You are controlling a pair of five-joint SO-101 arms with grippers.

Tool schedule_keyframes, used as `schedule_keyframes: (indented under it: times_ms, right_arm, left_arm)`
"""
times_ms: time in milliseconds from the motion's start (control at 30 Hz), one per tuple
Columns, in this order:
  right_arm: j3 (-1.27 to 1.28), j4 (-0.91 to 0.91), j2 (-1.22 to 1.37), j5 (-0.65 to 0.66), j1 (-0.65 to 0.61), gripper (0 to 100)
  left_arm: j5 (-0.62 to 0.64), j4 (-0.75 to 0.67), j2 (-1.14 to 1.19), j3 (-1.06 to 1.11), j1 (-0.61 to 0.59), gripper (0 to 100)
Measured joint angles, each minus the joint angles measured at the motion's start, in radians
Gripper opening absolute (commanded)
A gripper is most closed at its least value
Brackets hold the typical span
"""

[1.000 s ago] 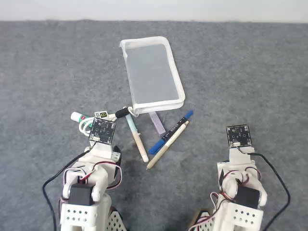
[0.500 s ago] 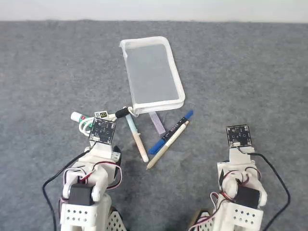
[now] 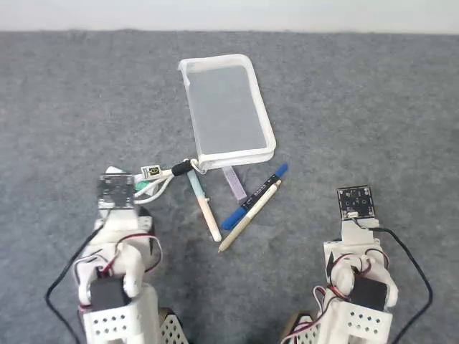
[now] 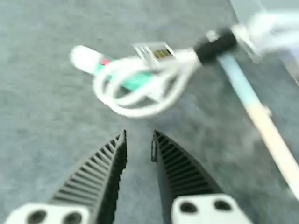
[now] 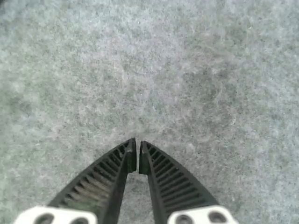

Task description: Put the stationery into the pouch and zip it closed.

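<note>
Cable coil (image 4: 135,110) before the left gripper (image 4: 138,136)
Jaws slightly spread (right gripper (image 5: 138,142) pressed together); left arm has swung toward the surface's left edge.

— Where's the gripper (image 4: 138,137)?
— Just short of the white cord (image 4: 140,93), jaws slightly parted, nothing between them.
— And around the cord?
— A green-and-white tube (image 4: 91,60) lies under its loops; a blue-and-peach pen (image 4: 252,109) meets its end.
</note>
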Motion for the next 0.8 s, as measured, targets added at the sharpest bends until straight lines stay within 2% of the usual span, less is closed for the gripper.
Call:
schedule_keyframes:
  times_ms: [167, 500, 633, 800]
  right_arm:
    - [0.0, 0.0, 0.0, 0.0, 0.0, 0.7]
    - [0.0, 0.0, 0.0, 0.0, 0.0, 0.7]
    - [0.0, 0.0, 0.0, -0.06, 0.0, 0.7]
    - [0.0, 0.0, 0.0, -0.098, 0.0, 0.7]
  left_arm:
    - [-0.097, -0.072, 0.0, -0.043, -0.031, 8]
    - [-0.252, -0.017, 0.031, -0.295, -0.029, 8]
    - [-0.358, -0.011, 0.232, -0.423, -0.029, 11]
    - [-0.454, -0.011, 0.575, -0.618, -0.029, 26]
